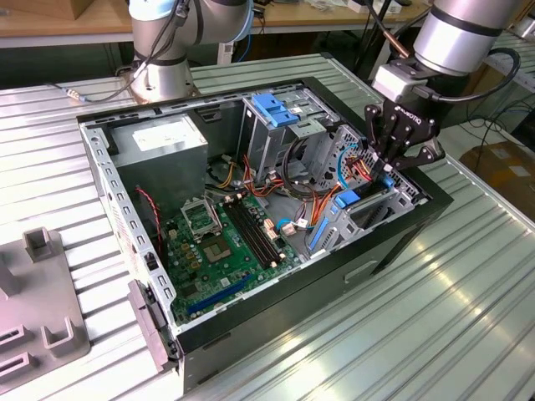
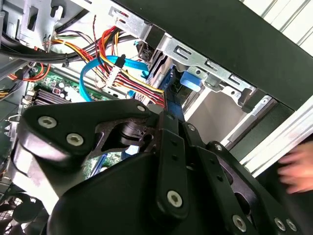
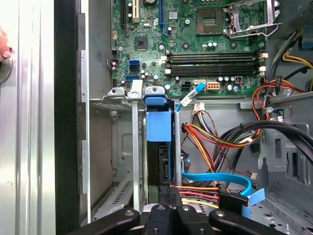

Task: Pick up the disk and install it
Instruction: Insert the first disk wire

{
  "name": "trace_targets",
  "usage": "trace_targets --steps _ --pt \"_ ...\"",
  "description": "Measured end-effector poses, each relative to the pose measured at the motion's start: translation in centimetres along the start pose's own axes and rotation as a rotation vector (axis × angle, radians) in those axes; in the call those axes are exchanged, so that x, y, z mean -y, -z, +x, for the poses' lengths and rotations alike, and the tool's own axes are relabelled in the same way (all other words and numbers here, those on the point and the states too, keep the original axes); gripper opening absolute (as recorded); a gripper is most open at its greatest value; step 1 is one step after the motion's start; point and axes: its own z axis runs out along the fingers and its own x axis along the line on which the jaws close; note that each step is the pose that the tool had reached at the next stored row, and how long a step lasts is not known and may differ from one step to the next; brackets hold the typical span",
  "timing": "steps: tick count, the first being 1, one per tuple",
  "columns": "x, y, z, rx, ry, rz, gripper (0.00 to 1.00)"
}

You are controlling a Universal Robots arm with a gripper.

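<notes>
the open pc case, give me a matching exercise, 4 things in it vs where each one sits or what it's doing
Things:
1. disk
2. gripper
3. power-supply box
4. motherboard

Places or states:
A. flat on the case floor
B. in the case corner nearest the arm's base
C. standing on edge in the drive bay
D. reaching down into the case over the bay

Pairs: 1-C, 2-D, 3-B, 4-A

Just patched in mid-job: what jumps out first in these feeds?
The open computer case on the ribbed metal table, its green motherboard bare, catches the eye first. At the exterior view's right, the black gripper reaches down into the drive bay, where the disk in its blue carrier stands on edge in a slot. Red, orange and yellow cables tangle beside the bay.
</notes>
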Motion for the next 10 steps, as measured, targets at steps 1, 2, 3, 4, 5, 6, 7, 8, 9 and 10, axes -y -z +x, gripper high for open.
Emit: trace_targets --steps 1,2,3,4,5,6,7,8,9,10 --pt "0.0 0.0 0.0 0.0 0.0 0.0 0.1" --pt "0.0 0.0 0.0 0.0 0.0 0.0001 0.1" --pt "0.0 0.0 0.0 0.0 0.0 0.0001 0.1" --pt "0.0 0.0 0.0 0.0 0.0 0.0002 0.1" --pt "0.0 0.0 0.0 0.0 0.0 0.0002 0.1" --pt "0.0 0.0 0.0 0.0 0.0 0.0003 0.1" --pt "0.0 0.0 0.0 -0.0001 0.0 0.0004 0.1" --pt "0.0 0.0 0.0 0.0 0.0 0.0004 0.1" --pt "0.0 0.0 0.0 0.0 0.0 0.0005 0.1" --pt "0.0 0.0 0.0 -0.0001 0.0 0.0005 0.1"
